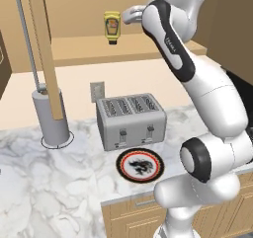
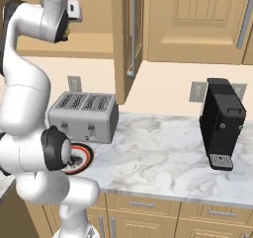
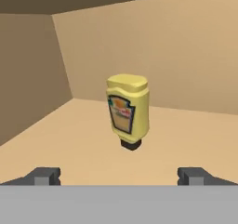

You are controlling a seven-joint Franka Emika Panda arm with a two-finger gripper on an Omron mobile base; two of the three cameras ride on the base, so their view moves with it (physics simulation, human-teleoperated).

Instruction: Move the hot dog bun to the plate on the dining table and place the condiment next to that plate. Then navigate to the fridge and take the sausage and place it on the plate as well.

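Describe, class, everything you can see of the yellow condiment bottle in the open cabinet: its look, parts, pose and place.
The condiment is a small yellow squeeze bottle that looks like smooth plastic, with a red-and-yellow label on its front and a dark cap. It stands inverted, cap down on the tan wooden cabinet shelf, leaning slightly. Nothing else touches it. The open gripper faces it from the front, fingertips apart and short of the bottle.

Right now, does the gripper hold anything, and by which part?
Nothing is held. The gripper is open, and the condiment stands apart ahead of it on the shelf.
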